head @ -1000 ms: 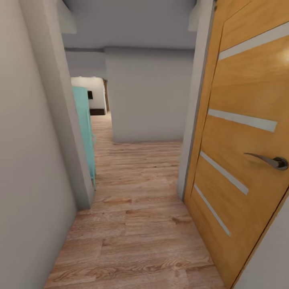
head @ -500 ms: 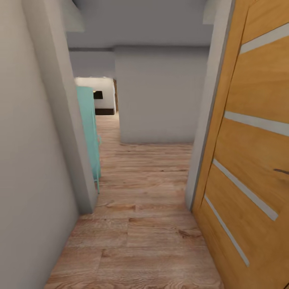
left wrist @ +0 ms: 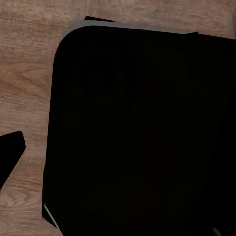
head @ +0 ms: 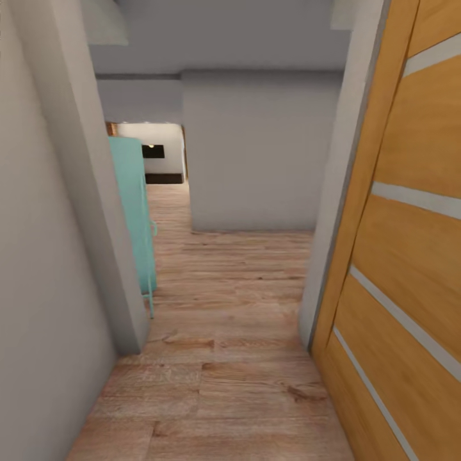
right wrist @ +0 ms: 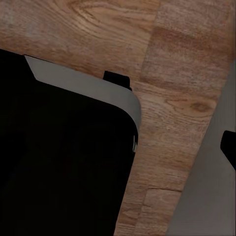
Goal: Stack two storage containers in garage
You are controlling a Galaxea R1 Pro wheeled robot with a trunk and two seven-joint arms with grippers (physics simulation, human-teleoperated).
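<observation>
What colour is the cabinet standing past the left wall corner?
Turquoise: the cabinet shows best in the head view, on the wood floor.

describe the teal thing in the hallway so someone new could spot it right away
Start at the wood door on the right of the corridor, then look across the plank floor to the grey wall corner on the left. The teal cabinet stands just behind that corner. It is the sole bright teal item among grey walls and brown wood.

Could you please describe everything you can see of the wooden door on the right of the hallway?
The wooden door is light orange-brown wood veneer with pale inlaid strips across its face. It stands open at the right edge of the head view, hinged beside a grey frame, its bottom edge at the wood-plank floor. Its handle is out of frame.
</observation>
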